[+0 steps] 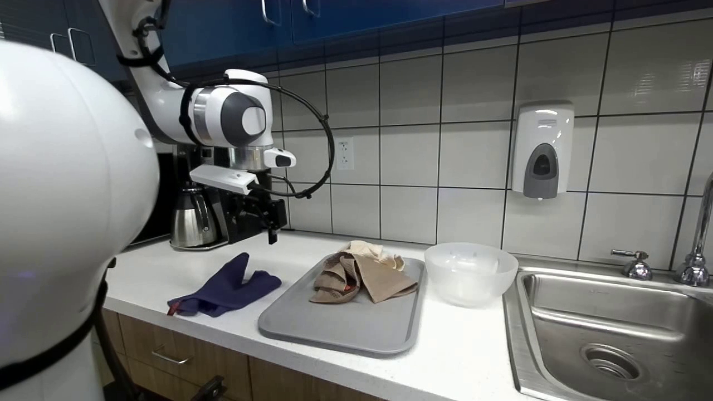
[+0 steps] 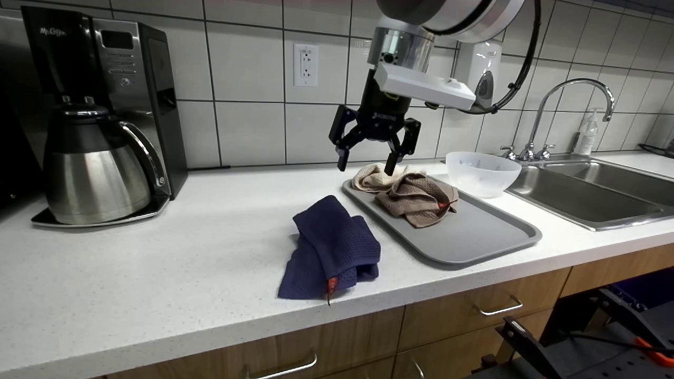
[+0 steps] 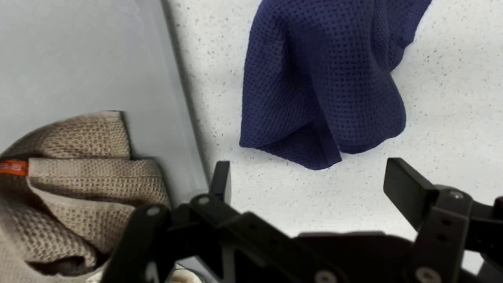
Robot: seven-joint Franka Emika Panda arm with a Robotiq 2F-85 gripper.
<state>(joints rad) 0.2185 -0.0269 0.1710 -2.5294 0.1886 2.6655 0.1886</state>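
Lying below gripper (image 2: 366, 165), seemingly offset: navy cloth (image 2: 337, 243)

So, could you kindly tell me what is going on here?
The robot's hand hangs open above the counter, holding nothing. In the wrist view, the navy cloth shows just ahead of it, lying crumpled on the counter beside the gray tray. On that tray lie a brown cloth and a cream cloth, both bunched up. A translucent bowl stands between the tray and the sink.
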